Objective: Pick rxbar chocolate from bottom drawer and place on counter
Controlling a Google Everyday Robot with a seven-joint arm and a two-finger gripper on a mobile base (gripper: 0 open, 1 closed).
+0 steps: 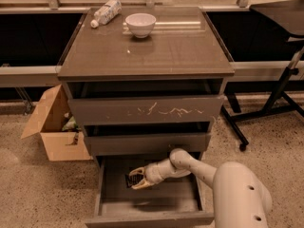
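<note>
The bottom drawer (pixel 107 201) is pulled out, showing its flat grey floor. The rxbar chocolate (pixel 129 180), a small black wrapper with pale print, lies near the drawer's back left. My gripper (pixel 137 178) reaches down into the drawer from the right. Its tan fingers (pixel 136 171) are spread, one on each side of the bar's right end. I cannot tell whether they touch it. The counter (pixel 156 51) is the glossy grey-brown top of the cabinet, above.
A white bowl (pixel 140 24) and a clear plastic bottle (pixel 105 13) lie at the back of the counter. The scratched upper drawer (pixel 147 110) and middle drawer (pixel 147 143) overhang the bottom one. An open cardboard box (pixel 54 127) stands left. A black stand's legs (pixel 270 113) are on the right.
</note>
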